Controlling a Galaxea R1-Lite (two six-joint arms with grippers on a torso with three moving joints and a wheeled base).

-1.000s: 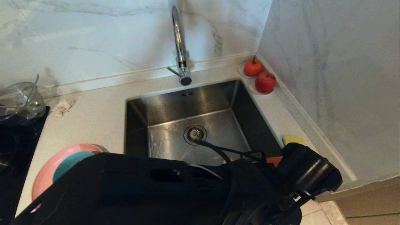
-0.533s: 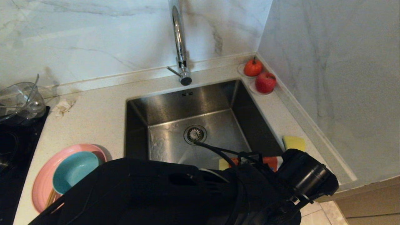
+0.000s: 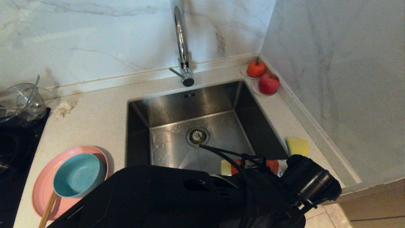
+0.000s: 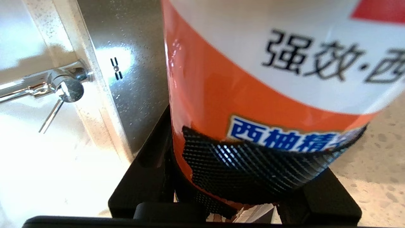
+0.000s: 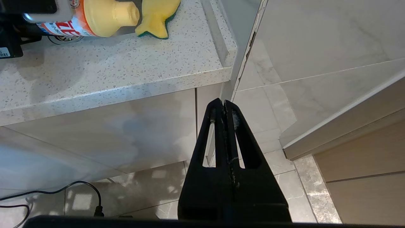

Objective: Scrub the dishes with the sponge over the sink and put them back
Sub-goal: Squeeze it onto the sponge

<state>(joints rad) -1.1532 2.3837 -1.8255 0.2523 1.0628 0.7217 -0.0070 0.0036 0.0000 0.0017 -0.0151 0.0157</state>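
Gripping an orange-and-white detergent bottle with half-spread jaws, the left gripper is hovering at six o'clock of the square stainless-steel sink. At eight o'clock, the teal bowl is sitting inside the pink plate, seemingly not scrubbed yet. At three o'clock, the yellow sponge is lying untouched on the speckled countertop. Marble walls are enclosing the corner. Below the counter edge, the right gripper is hanging fully closed and empty.

Black left arm, looping black cable
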